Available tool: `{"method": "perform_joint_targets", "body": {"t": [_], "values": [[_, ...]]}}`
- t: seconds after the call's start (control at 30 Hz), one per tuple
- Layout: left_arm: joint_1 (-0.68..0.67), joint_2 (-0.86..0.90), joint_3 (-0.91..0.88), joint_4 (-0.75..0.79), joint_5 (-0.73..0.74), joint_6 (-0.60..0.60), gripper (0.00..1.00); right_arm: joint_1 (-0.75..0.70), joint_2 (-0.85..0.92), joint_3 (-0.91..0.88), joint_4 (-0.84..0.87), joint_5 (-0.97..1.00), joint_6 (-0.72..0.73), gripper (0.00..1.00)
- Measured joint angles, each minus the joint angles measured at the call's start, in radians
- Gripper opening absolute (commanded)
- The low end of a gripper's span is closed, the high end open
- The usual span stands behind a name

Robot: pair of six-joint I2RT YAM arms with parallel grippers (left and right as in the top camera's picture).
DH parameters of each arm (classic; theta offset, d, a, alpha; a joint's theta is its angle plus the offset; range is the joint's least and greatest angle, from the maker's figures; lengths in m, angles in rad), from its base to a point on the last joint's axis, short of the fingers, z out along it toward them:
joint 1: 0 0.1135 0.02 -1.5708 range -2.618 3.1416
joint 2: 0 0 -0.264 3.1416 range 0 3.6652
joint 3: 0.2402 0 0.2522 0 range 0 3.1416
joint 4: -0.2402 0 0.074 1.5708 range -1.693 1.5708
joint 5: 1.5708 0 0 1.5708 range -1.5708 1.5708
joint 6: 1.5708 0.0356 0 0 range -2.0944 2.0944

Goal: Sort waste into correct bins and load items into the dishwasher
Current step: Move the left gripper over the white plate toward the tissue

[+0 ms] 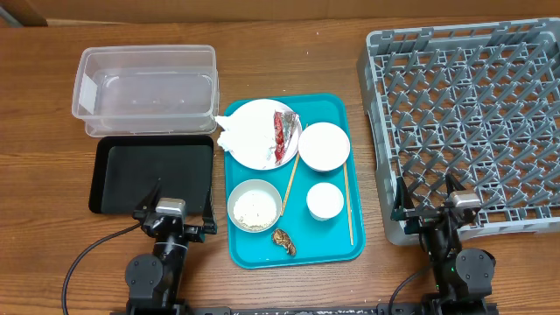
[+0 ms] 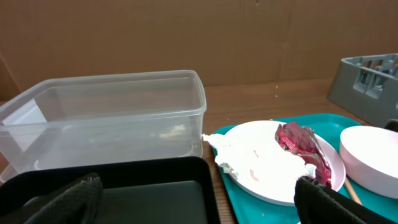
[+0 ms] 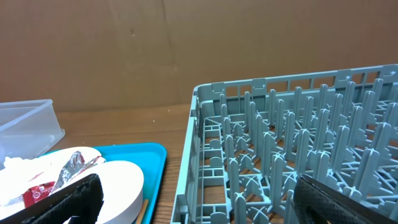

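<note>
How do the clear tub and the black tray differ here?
The clear tub is see-through with tall walls; the black tray is opaque and shallow. The tray lies nearest the left gripper; the tub lies beyond it. Both are rectangular, similar in footprint, and hold no waste.

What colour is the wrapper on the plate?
Shiny red wrapper; clearest in the left wrist view.

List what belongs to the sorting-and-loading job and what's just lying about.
Job: napkin, wrapper, rice, scrap, tub, black tray, plate, rice bowl, empty bowl, cup, chopsticks, rack.
Lying about: teal tray, table.
</note>
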Motion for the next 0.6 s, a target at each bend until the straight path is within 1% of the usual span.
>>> {"method": "perform_joint_targets", "body": {"t": [0.13, 0.27, 0.47, 0.6], "values": [[0.000, 0.000, 0.000, 0.000, -0.001, -0.071, 1.00, 0.000, 0.000, 0.000, 0.000, 0.000, 0.011, 1.00], [0.000, 0.000, 0.002, -0.007, -0.001, -0.130, 1.00, 0.000, 0.000, 0.000, 0.000, 0.000, 0.076, 1.00], [0.000, 0.013, 0.069, -0.111, -0.001, -0.161, 1.00, 0.000, 0.001, 0.019, -0.012, 0.000, 0.153, 1.00], [0.000, 0.100, 0.162, -0.143, -0.001, -0.161, 1.00, 0.000, 0.035, 0.109, -0.077, -0.001, 0.169, 1.00]]}}
